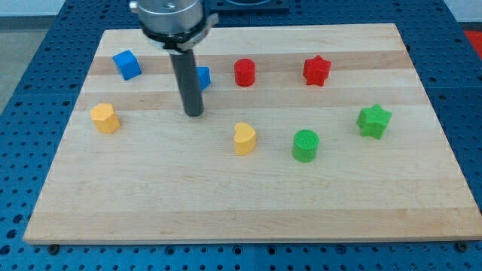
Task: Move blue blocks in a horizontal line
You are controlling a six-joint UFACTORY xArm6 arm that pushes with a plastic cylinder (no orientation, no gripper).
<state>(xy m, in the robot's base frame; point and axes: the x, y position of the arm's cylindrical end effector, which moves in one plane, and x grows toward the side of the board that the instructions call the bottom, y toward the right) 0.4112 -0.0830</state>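
Note:
A blue cube (126, 65) sits near the board's top left. A second blue block (202, 77) lies to its right, slightly lower, partly hidden behind my rod; its shape is unclear. My tip (193, 113) rests on the board just below and slightly left of this second blue block, close to it; I cannot tell if they touch.
A red cylinder (244, 72) and a red star (317, 71) lie along the top. A yellow block (106, 118) is at the left, a yellow heart (244, 138) in the middle, a green cylinder (306, 145) and a green star (373, 120) at the right. The wooden board (248, 211) has edges all round.

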